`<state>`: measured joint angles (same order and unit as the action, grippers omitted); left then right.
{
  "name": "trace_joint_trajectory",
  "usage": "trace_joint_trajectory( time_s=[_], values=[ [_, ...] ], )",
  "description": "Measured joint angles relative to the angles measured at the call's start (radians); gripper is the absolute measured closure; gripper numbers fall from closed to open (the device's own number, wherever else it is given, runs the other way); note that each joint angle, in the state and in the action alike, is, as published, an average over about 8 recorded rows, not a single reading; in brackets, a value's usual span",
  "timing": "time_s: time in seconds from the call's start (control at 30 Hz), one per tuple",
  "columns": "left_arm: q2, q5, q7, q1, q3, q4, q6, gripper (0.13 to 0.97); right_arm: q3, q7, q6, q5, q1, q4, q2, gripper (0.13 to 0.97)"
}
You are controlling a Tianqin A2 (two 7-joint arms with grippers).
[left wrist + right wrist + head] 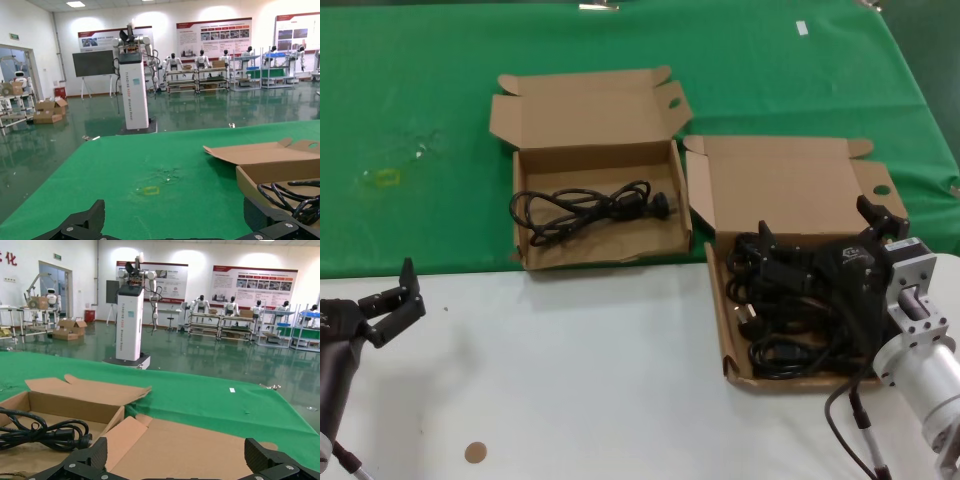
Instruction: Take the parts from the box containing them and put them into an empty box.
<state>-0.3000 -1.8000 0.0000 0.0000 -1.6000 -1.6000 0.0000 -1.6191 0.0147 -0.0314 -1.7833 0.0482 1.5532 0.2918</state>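
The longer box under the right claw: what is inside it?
The longer box holds a tangled pile of black power cords. The open right claw hangs over the pile, covering its middle, so the count is unclear. The box floor is mostly hidden.

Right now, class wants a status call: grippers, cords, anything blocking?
Right gripper open over cord pile in longer box. Left gripper open, parked. One cord in smaller box. Nothing blocking.
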Motion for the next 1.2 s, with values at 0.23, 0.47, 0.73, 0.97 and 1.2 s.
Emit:
trace_joint_trajectory(
  time_s=[0.23, 0.47, 0.73, 0.97, 1.2],
  values=[
    [0.000, 0.000, 0.000, 0.000, 0.000, 0.000, 0.000, 0.132, 0.000, 0.000, 0.000, 0.000, 0.000, 0.000, 0.000, 0.129],
    [0.000, 0.000, 0.000, 0.000, 0.000, 0.000, 0.000, 0.132, 0.000, 0.000, 0.000, 0.000, 0.000, 0.000, 0.000, 0.129],
    [0.000, 0.000, 0.000, 0.000, 0.000, 0.000, 0.000, 0.132, 0.000, 0.000, 0.000, 0.000, 0.000, 0.000, 0.000, 0.129],
    [0.000, 0.000, 0.000, 0.000, 0.000, 0.000, 0.000, 0.132, 0.000, 0.000, 0.000, 0.000, 0.000, 0.000, 0.000, 0.129],
    [0.000, 0.000, 0.000, 0.000, 0.000, 0.000, 0.000, 0.132, 0.000, 0.000, 0.000, 0.000, 0.000, 0.000, 0.000, 0.129]
  ],
)
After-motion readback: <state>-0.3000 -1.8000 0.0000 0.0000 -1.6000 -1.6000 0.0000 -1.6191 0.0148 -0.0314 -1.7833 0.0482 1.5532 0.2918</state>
